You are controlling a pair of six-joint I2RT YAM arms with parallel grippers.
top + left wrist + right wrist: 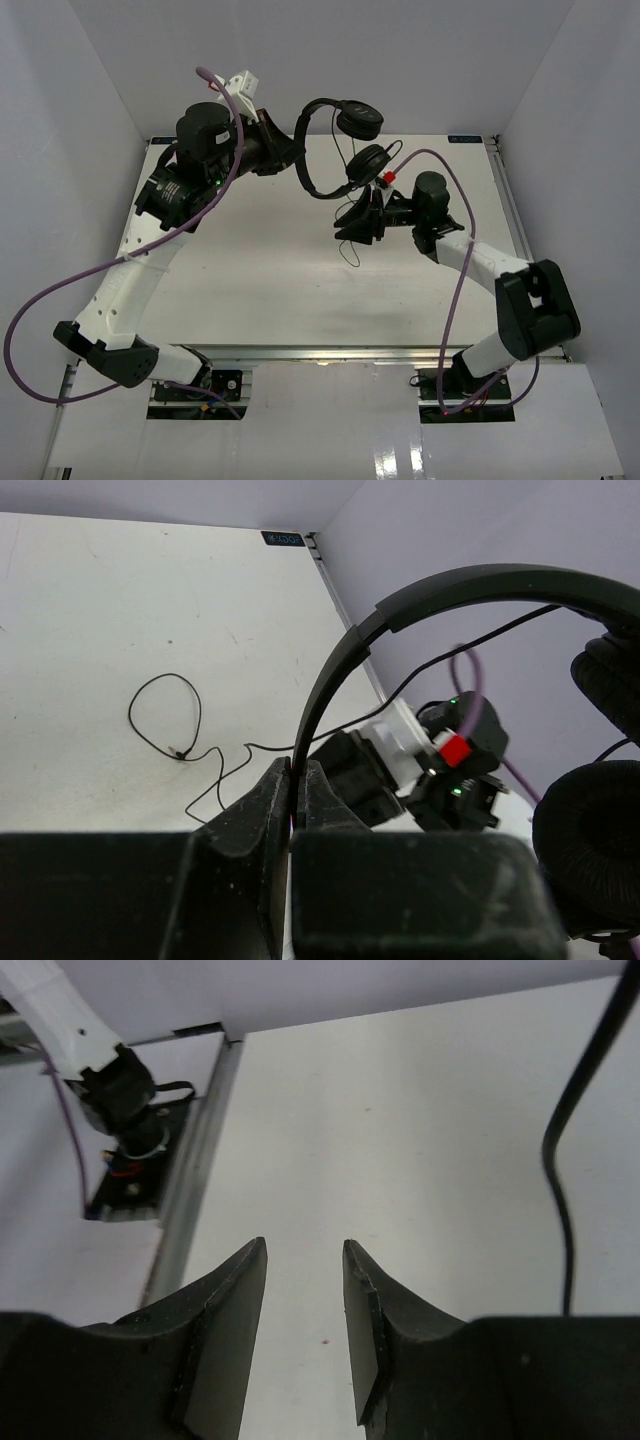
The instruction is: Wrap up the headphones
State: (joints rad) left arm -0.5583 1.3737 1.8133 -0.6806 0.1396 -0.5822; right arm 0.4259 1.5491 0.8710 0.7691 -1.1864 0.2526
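my left gripper [297, 780] pinches the headphones [358, 121] by their thin, springy headband, up above the table [250, 270]. they look light; the limp cord [165, 715] trails down. my right gripper [305, 1260] is spread and empty, so i'd grab the cord.

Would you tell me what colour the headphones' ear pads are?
Black; the ear pads show best in the left wrist view.

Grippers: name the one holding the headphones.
The left gripper, shut on the headphones at their headband; the right gripper stands open and empty.
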